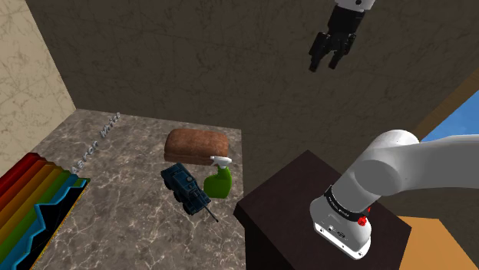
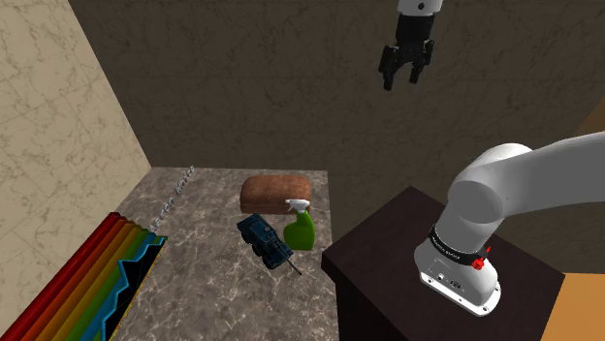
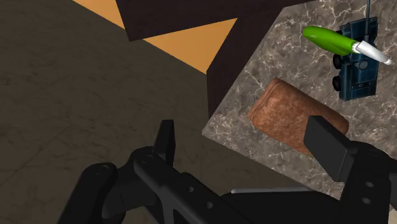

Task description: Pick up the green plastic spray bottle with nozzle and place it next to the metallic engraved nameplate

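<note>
In the shoulder view, closest is the dark box-shaped stand (image 1: 295, 211) that carries the white robot arm with dark joints (image 1: 391, 172). Beside it stands the table with a grey marbled top (image 1: 138, 230). On this top is the green spray bottle with a white nozzle (image 1: 219, 184), just beside a dark blue toy armoured vehicle (image 1: 184, 189); its nozzle end is close to a brown loaf-shaped block (image 1: 197, 144). The bottle stands upright. At the shoulder view's left edge lies a rainbow-striped ridged object (image 1: 34, 199). Further back, well apart from the bottle, is the grey metallic nameplate of raised letters (image 1: 95, 143), near the beige wall (image 1: 31, 69). High above, before the dark wall (image 1: 192, 61), hangs the all-black two-finger gripper (image 1: 324, 65), its fingers (image 3: 167, 137) spread apart and holding nothing.
</note>
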`<state>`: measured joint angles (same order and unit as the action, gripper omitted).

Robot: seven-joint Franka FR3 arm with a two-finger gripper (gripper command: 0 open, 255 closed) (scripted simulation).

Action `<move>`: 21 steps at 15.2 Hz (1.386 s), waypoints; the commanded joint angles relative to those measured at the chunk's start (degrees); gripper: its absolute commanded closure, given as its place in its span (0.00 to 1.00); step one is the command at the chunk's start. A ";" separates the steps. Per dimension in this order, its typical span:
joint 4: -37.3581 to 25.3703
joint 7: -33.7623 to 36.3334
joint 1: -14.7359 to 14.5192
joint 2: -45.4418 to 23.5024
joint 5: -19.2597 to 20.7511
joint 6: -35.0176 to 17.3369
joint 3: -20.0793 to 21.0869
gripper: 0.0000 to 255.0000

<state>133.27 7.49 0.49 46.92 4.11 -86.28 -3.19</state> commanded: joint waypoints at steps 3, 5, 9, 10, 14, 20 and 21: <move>2.71 -0.97 -1.49 -0.48 -0.84 -3.37 0.59 0.00; 5.24 -1.97 -3.03 -1.17 -1.69 -6.78 1.22 0.00; 9.76 -4.04 -6.21 -3.19 -3.43 -13.74 2.57 0.00; 10.77 -4.57 -7.02 -3.84 -3.88 -15.51 2.94 0.00; 14.36 -6.76 -10.38 -6.99 -5.69 -22.71 4.47 0.00; 18.26 -10.23 -15.60 -13.45 -8.49 -33.84 7.00 0.00; 18.74 -10.83 -16.48 -14.72 -8.96 -35.73 7.44 0.00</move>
<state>151.18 -2.64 -15.08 33.03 -4.37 -120.06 3.86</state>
